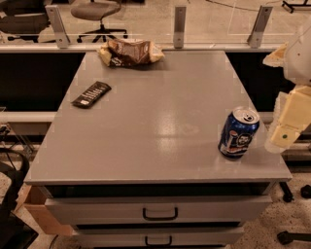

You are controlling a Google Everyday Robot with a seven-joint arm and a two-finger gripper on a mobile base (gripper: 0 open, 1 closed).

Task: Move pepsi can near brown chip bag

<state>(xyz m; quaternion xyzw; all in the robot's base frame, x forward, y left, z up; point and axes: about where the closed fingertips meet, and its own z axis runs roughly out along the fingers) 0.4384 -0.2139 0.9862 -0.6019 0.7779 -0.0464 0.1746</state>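
Note:
The pepsi can point(238, 133) stands upright near the front right corner of the grey cabinet top point(160, 112). It is blue with a silver top and a round logo. The brown chip bag point(130, 52) lies crumpled at the far edge, left of centre. My gripper point(287, 127) is a pale cream shape at the right edge of the view, just right of the can and apart from it, beyond the cabinet's right edge. It holds nothing that I can see.
A flat black bar point(91, 94) lies on the left part of the top. A rail with metal brackets point(180, 19) runs behind the far edge. Drawers with handles point(160, 214) are below the front edge. Office chairs point(99, 14) stand behind.

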